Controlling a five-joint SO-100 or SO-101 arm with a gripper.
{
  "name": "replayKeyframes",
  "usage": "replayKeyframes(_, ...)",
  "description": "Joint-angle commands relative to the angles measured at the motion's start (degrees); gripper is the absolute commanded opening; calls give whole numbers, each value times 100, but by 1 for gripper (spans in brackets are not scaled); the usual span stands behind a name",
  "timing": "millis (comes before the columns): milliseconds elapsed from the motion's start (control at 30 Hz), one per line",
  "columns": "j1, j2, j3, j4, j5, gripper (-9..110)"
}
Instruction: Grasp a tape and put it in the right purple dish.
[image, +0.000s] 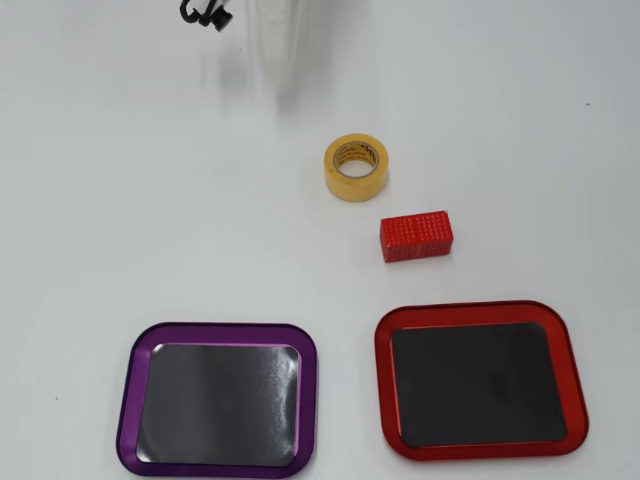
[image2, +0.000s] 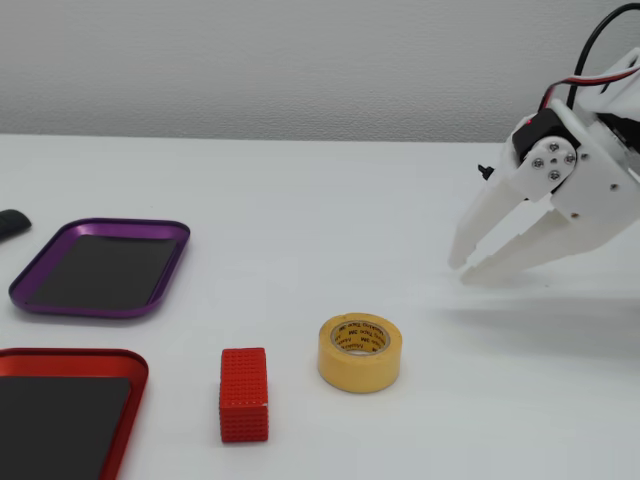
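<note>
The yellow tape lies flat on the white table, its pale printed core facing up; it also shows in the fixed view. The purple dish sits at the lower left of the overhead view and is empty; in the fixed view it is at the left, further back. My white gripper hangs above the table, to the right of the tape and beyond it, well apart from it. Its jaws look shut and empty. In the overhead view the arm is only a faint white blur at the top.
A red studded block lies close beside the tape, also in the fixed view. An empty red-rimmed tray sits next to the purple dish, also in the fixed view. A dark object pokes in at the left edge.
</note>
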Motion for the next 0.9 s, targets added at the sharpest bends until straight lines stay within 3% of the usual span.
replayKeyframes(0, -396, -290, -800, 9, -149, 0)
replayKeyframes(300, -2338, -3700, -2883, 527, -413, 6)
replayKeyframes(567, -2118, -5177, -3858, 492, 826, 10)
replayKeyframes(867, -2021, -5256, -3894, 246, 782, 14)
